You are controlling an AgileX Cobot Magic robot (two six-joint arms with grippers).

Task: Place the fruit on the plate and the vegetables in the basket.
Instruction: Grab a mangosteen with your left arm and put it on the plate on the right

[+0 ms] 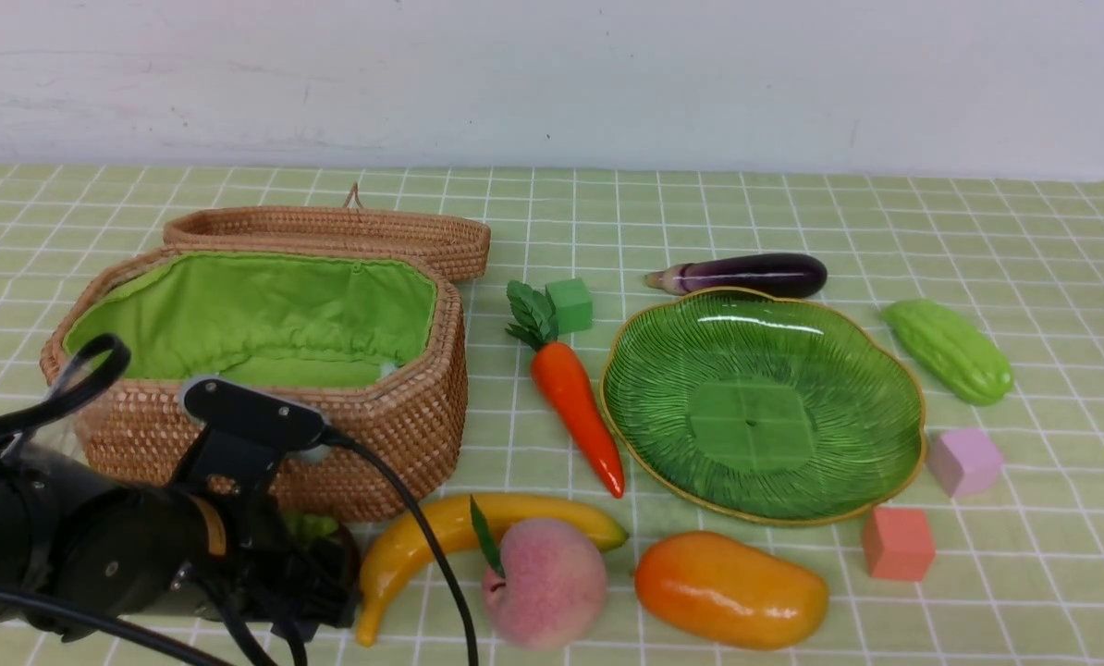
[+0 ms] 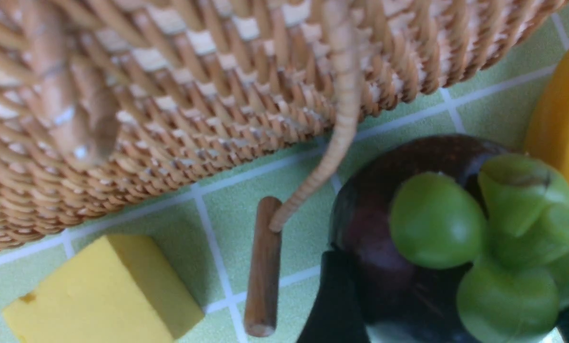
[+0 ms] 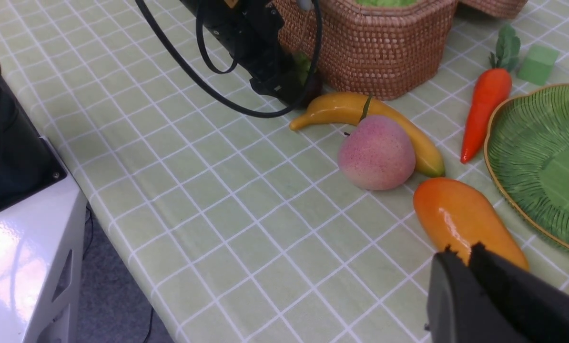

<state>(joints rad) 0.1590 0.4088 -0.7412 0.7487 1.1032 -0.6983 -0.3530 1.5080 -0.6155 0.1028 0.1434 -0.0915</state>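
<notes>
Mangosteen (image 2: pixel 384 267) sits on the cloth (image 1: pixel 792 213) right at the basket's (image 1: pixel 404 435) front wall, next to the banana's (image 1: pixel 423 546) tip. My left gripper (image 1: pixel 321 569) has its wide-spread fingers clamped on its sides. Banana, peach (image 1: pixel 545 581) and mango (image 1: pixel 729 589) lie along the near edge, off the plate (image 1: pixel 765 407). Carrot (image 1: pixel 575 412) is between basket and plate, eggplant (image 1: pixel 746 275) just behind the plate, bitter gourd (image 1: pixel 950 351) to its right. Right gripper (image 3: pixel 465 252) is pinched closed on nothing, high above the table.
</notes>
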